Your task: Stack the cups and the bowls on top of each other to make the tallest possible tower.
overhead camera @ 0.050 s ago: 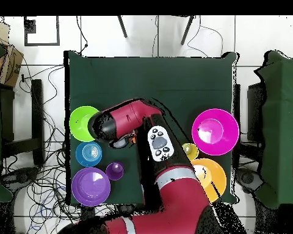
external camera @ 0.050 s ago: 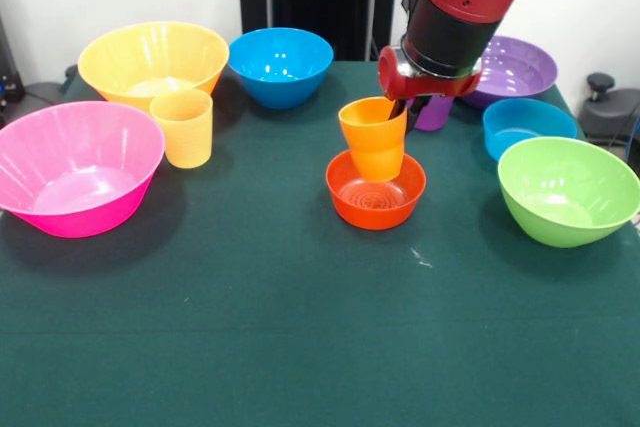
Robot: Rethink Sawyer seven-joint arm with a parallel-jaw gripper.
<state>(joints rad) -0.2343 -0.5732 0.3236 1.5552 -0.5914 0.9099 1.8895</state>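
While the red and black arm [external camera @ 0.050 s ago: 450, 7] reaches down from above in the front view, its gripper [external camera @ 0.050 s ago: 402, 109] sits at the far right rim of the orange cup [external camera @ 0.050 s ago: 374, 137], with one dark finger [external camera @ 0.050 s ago: 397, 110] dipping inside the rim and the other behind it, so the fingers look pinched on the cup wall. That cup hangs tilted slightly inside the small red-orange bowl [external camera @ 0.050 s ago: 375, 191], and the two are near the middle of the green table [external camera @ 0.050 s ago: 300, 327]. Just behind the gripper, partly hidden by it, stands the purple cup [external camera @ 0.050 s ago: 433, 113]. To the far right lies the wide purple bowl [external camera @ 0.050 s ago: 513, 70], with the small blue bowl [external camera @ 0.050 s ago: 528, 127] just in front of it and the lime green bowl [external camera @ 0.050 s ago: 568, 190] nearer still, close to the table's right edge. At the far side, left of the arm, sits the medium blue bowl [external camera @ 0.050 s ago: 280, 66], and left of that the big yellow bowl [external camera @ 0.050 s ago: 153, 63]. The yellow-orange cup [external camera @ 0.050 s ago: 182, 127] stands upright just in front of the yellow bowl, touching or nearly touching it. The big pink bowl [external camera @ 0.050 s ago: 75, 167] rests at the left edge, just beside that cup. In the overhead view the arm covers the orange cup, the red-orange bowl and the gripper, so nothing of the grasp shows there.
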